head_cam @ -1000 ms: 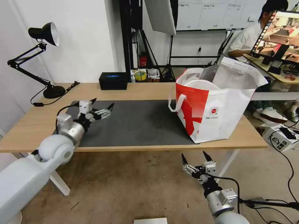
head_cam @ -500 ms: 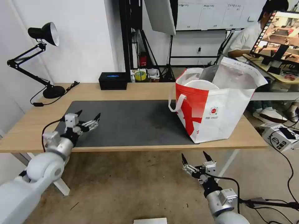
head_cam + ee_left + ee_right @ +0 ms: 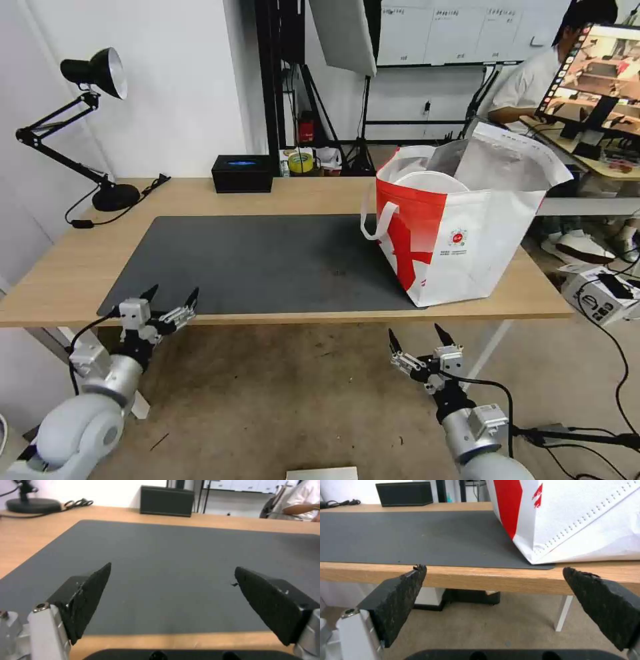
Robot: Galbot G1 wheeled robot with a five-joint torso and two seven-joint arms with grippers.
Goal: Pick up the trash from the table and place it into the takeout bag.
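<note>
Trash: none of it lies loose on the tabletop (image 3: 80,267) or the mat (image 3: 267,263) right now. The only likely piece I can spot is a round white rim, probably the bowl (image 3: 430,181), sitting inside the bag (image 3: 467,227). So my guess is the job is basically done. If anything were left, I'd expect napkins and thin plastic trays to be light and flimsy, so grab by a rim or edge and don't squeeze hard. A bowl of shells could tip and spill.

Going left to right: a lamp (image 3: 93,73) stands at the back left corner with its cord trailing along the edge. The left pincer (image 3: 170,301) hangs just off the front edge near the mat's front left corner, jaws spread wide, holding nothing. A black box (image 3: 242,173) sits at the back edge, not trash. The right pincer (image 3: 419,339) sits below the front edge, under the bag, also wide open and empty. The bag stands upright at the right end, mouth open, white handle (image 3: 377,220) drooping toward the mat. It looks soft-sided, so bumping a wall could fold it in.

Nothing else is in the way on the mat.
</note>
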